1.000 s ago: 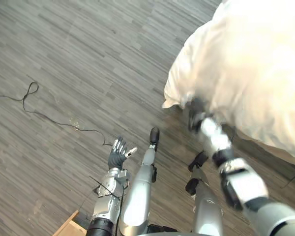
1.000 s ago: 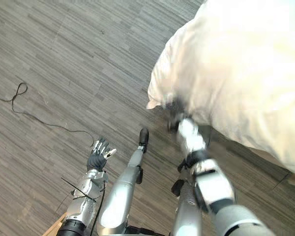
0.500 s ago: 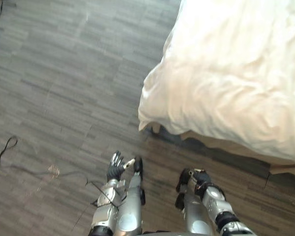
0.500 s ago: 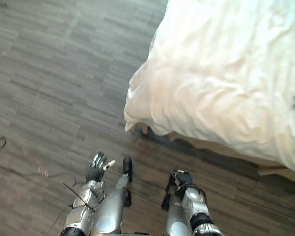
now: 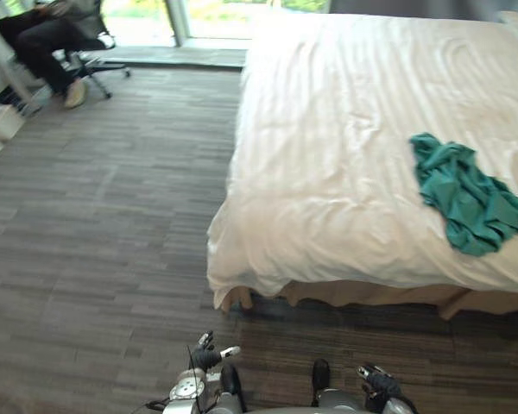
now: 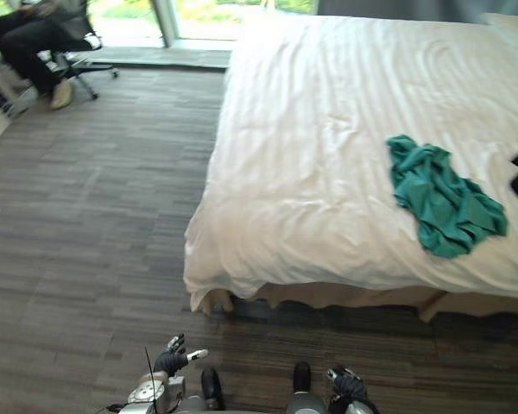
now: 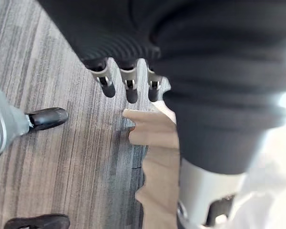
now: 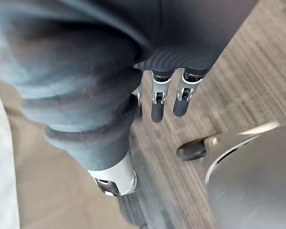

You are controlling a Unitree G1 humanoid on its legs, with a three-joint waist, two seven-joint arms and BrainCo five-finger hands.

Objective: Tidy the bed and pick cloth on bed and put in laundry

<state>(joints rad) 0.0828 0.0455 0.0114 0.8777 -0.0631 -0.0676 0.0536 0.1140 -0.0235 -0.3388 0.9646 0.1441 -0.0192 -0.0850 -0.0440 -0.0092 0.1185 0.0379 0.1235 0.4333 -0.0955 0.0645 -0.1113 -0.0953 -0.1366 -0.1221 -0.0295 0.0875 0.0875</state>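
Plainly, the crumpled teal cloth (image 5: pixel 468 193) lies on the white-sheeted bed (image 5: pixel 328 172), well apart from both hands. The left hand (image 5: pixel 207 356) and right hand (image 5: pixel 377 384) hang low, fingers relaxed, empty. Best walk right along the bed's near edge first, then reach with the right.

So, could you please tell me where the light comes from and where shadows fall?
Left eye view: daylight enters through the window beyond the bed, brightening the sheet's far end; a dark shadow lies on the floor under the bed's near edge. Right eye view: the green cloth lies in even light, no glare.
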